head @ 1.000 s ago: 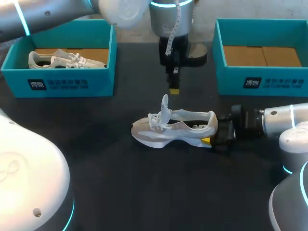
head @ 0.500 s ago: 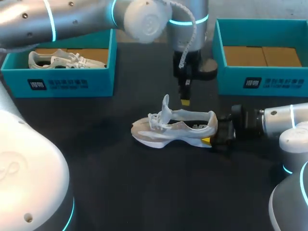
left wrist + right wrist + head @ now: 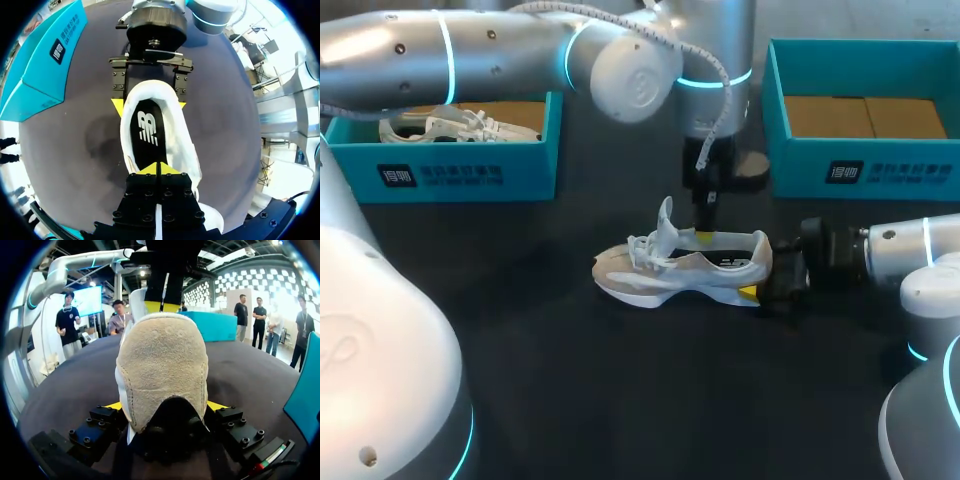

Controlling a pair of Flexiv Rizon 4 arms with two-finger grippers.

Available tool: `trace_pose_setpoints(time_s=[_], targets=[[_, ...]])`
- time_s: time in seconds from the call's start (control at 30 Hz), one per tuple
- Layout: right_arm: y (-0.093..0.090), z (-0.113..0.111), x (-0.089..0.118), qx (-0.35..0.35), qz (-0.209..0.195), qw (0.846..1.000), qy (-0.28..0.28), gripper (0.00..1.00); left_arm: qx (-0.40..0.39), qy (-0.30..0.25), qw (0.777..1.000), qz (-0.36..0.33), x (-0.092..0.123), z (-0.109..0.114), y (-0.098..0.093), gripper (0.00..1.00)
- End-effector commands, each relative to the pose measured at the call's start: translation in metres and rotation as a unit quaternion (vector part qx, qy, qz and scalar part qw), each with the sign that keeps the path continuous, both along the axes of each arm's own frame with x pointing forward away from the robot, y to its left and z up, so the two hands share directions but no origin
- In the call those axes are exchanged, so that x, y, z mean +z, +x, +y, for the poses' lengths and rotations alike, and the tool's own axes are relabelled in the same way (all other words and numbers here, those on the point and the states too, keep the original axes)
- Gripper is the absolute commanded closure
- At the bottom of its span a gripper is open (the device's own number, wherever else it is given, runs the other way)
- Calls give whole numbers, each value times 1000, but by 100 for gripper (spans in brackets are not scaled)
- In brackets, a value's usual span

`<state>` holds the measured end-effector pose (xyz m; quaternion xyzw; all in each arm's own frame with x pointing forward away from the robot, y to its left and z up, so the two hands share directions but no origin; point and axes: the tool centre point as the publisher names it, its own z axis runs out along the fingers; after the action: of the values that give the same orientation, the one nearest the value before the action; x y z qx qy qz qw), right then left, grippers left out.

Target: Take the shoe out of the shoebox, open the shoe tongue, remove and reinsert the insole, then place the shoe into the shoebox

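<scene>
Your left pincer, tips pinched narrow, sits inside the shoe, midway between the tabletop's left and right edges. It could slip off the insole. Your right pincer clamps the heel; if that hold is weak, the shoe could lift too.

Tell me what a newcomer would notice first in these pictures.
A pale shoe stands on its sole mid-table, tongue raised, its heel clamped by the right gripper. The left gripper, shut, points down into the shoe's opening, just over the black insole. A second shoe lies in the teal shoebox at the left.
</scene>
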<state>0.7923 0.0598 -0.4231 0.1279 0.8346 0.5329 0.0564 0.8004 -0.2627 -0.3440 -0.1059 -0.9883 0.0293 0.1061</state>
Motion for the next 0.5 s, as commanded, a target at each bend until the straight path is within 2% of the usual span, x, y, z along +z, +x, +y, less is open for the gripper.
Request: trace_pose_setpoints(time_s=[0.03, 0.27, 0.5], targets=[[0, 1, 1, 0, 1, 1000, -2, 100, -4, 0, 1000, 7, -14, -2, -1, 100], [0, 1, 1, 0, 1, 1000, -2, 100, -13, 8, 1000, 19, -32, 3, -16, 100], [0, 1, 1, 0, 1, 1000, -2, 100, -12, 9, 999, 30, -40, 9, -23, 100]])
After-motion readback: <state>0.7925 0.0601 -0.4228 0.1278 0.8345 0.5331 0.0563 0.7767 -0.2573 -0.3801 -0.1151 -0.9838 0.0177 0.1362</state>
